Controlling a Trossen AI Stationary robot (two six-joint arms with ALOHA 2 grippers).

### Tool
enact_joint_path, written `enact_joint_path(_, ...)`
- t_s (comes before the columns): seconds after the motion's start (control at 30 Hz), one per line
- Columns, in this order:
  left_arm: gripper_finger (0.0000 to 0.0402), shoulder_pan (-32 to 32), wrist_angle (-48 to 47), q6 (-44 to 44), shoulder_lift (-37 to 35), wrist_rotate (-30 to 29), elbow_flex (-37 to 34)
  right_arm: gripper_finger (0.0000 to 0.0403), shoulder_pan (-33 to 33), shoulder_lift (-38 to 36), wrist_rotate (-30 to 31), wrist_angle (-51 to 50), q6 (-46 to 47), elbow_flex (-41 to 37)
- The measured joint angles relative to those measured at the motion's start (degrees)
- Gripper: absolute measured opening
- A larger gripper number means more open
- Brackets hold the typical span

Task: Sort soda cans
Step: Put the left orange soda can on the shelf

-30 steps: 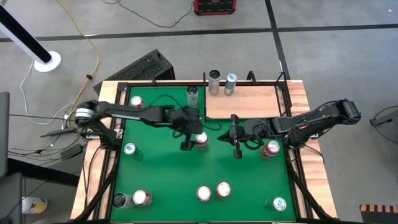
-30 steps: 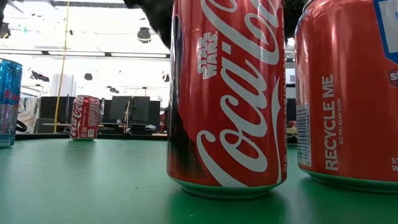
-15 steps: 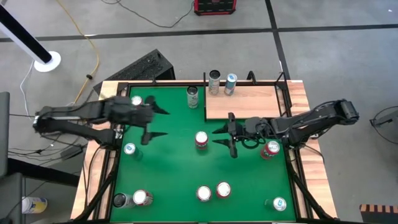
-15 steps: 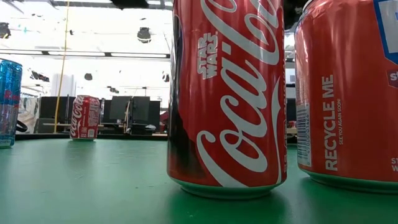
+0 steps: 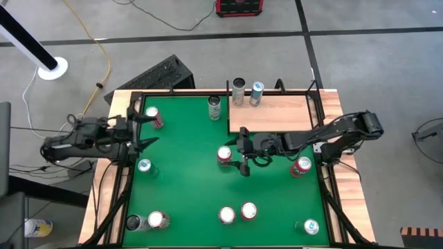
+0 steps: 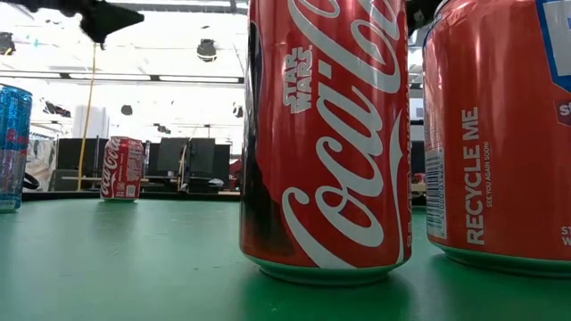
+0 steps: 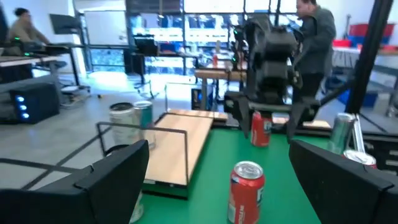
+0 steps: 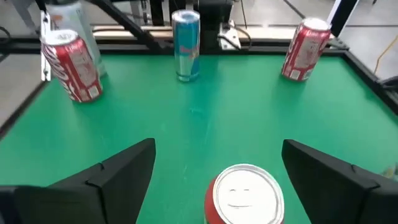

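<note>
Red can (image 5: 223, 155) mid-mat sits between right gripper (image 5: 243, 155) fingers, spread wide, nothing held. Risk: off-centre closing tips it. Left gripper (image 5: 143, 131) spread, empty, far off.

I see glossy metal soda cans (image 6: 326, 143) on matt green felt-like table (image 5: 180, 187); pale wood board (image 5: 273, 112) — smooth.

on the table's mat (image 5: 187, 187) one soda can (image 5: 224, 154) stands near the middle, just left of the right gripper (image 5: 241, 153), between its spread fingers. the left gripper (image 5: 142, 131) is at the left edge, between a can (image 5: 152, 115) behind it and a can (image 5: 144, 166) before it. two cans (image 5: 237, 212) stand together near the front. on the wooden board (image 5: 277, 114) at the back right, two cans (image 5: 247, 91) stand at the far edge.
</note>
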Motion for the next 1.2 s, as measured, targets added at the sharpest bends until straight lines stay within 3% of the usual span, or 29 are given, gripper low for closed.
enact_joint_path(0.13,0.0373,0.0,-7.6,-2.7,-7.5,-0.5,0.0,0.0376,-0.4,3.2,0.0,1.2,0.0,0.0)
enact_joint_path(0.27,0.0373,0.0,-16.5,-6.7,-7.1,-0.5,1.2,0.0375,-1.7,5.3,0.4,2.6,-0.2,0.0)
enact_joint_path(1.2,0.0373,0.0,-14.8,-6.1,-5.9,-0.9,-0.2,0.0372,-3.8,13.0,3.1,3.1,0.6,0.0)
